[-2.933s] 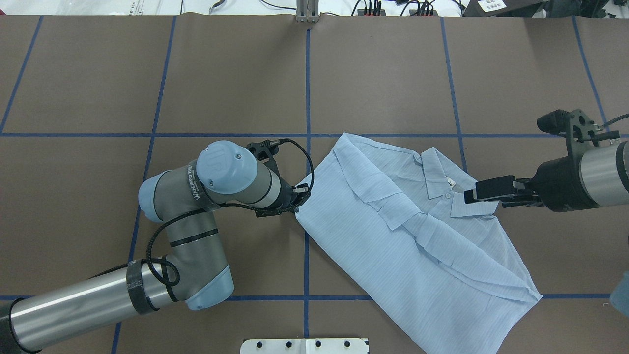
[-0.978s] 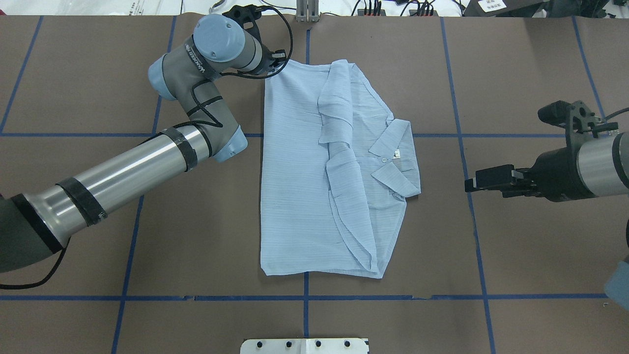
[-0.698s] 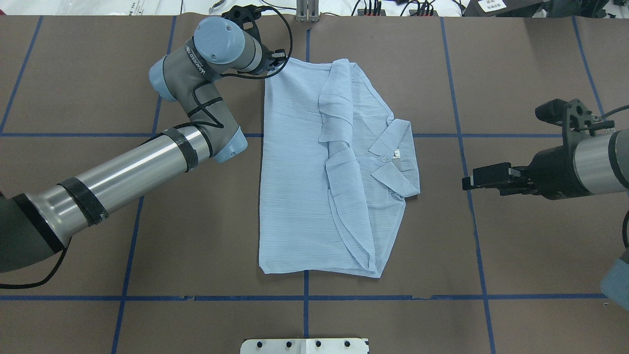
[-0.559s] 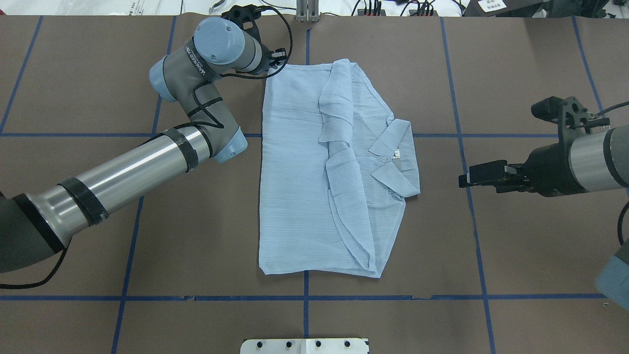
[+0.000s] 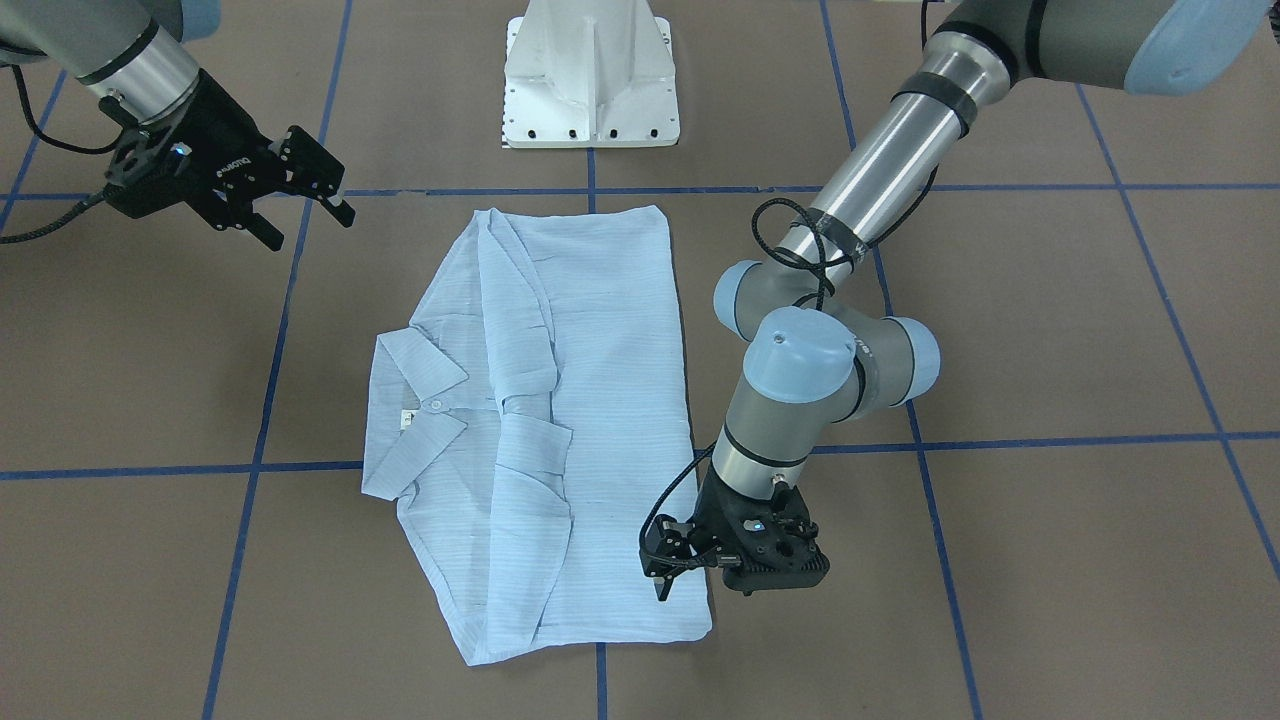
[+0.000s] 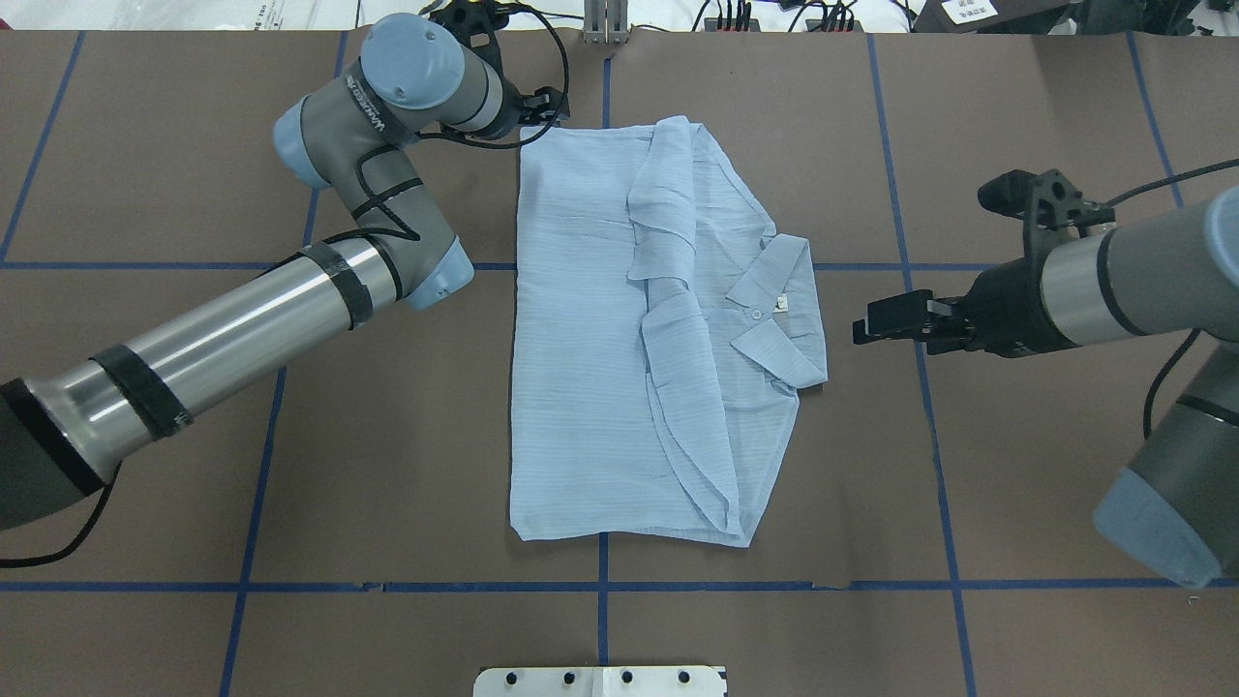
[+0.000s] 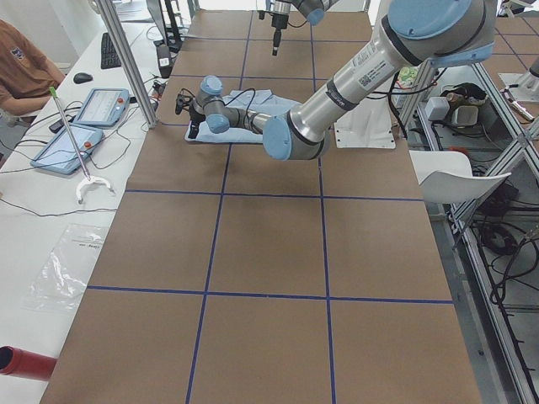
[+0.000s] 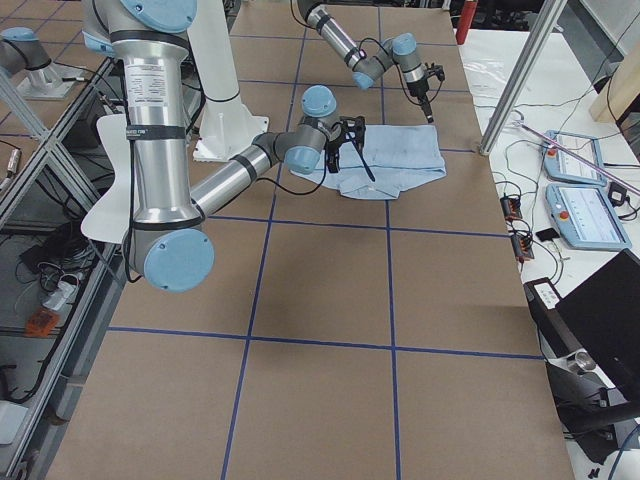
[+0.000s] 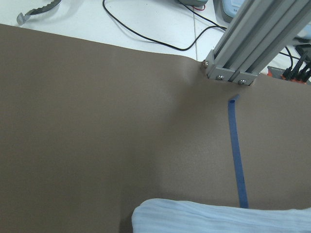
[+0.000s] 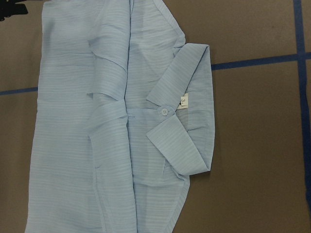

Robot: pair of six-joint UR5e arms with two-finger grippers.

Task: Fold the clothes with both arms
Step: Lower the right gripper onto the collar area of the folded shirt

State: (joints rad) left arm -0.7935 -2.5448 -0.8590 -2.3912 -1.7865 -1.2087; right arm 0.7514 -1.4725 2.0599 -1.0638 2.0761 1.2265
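The pale blue shirt (image 6: 600, 339) lies folded and flat on the brown table, with its collar (image 6: 779, 310) toward my right side. The right wrist view looks straight down on the collar (image 10: 180, 107) and its white button. My left gripper (image 6: 547, 100) hovers just off the shirt's far left corner, open and holding no cloth; in the front view this gripper (image 5: 660, 580) is beside the hem. My right gripper (image 6: 861, 329) hangs open, a short gap right of the collar; its fingers (image 5: 340, 210) stand clearly apart. The shirt's edge (image 9: 218, 218) fills the bottom of the left wrist view.
The white pedestal base (image 5: 590, 80) stands at the near table edge. An aluminium post (image 9: 243, 53) rises at the far edge close to my left gripper, with cables behind it. Blue tape lines (image 6: 600, 586) grid the table. A seated person (image 7: 25, 76) and tablets (image 7: 84, 126) are beyond it.
My left gripper dragged the shirt to the table's middle, then let go of its far corner and drew back slightly. My right gripper has moved left toward the collar.
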